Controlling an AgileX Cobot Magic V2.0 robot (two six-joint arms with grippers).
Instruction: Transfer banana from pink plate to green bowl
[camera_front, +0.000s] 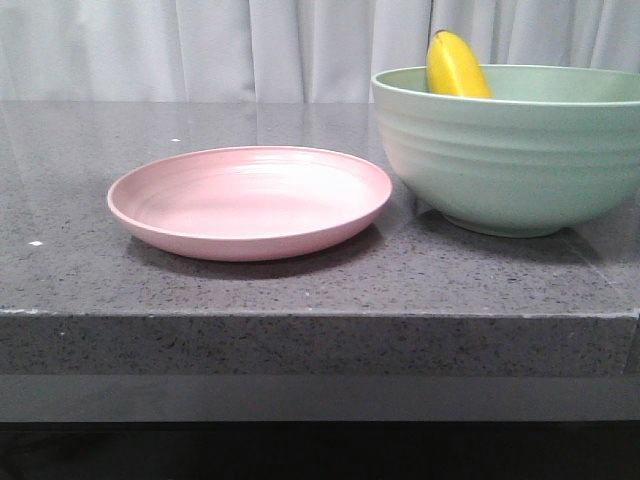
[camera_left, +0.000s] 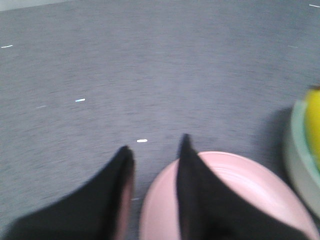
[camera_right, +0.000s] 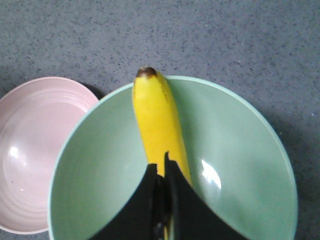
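— Where's the banana (camera_front: 456, 66) right now?

— In the green bowl (camera_front: 510, 150), leaning against the inside wall. From the front 1 end pokes up above the rim, on the side toward the plate. Seen from the right wrist, its dark tip (camera_right: 146, 72) rests right at the rim of the bowl and the rest slopes down inside.

— And the pink plate (camera_front: 250, 200)?

— Sitting on the grey speckled counter (camera_front: 300, 290), just beside the bowl, to its left from the front. There's nothing on it. The 2 dishes look very close, though I can't say whether the rims touch.

— Is the right gripper (camera_right: 164, 167) holding the banana?

— It hangs over the bowl with its 2 black fingers nearly together, only a thin slit between them, right over the lower part of the banana. They're not actually pinching it, just sitting above it.

— The left one?

— The left gripper (camera_left: 155, 150) is spread apart, with nothing between its fingers. 1 finger (camera_left: 195, 195) hangs over the plate's edge, the other over bare counter. That view is blurred. A slice of the bowl and the banana shows at its edge
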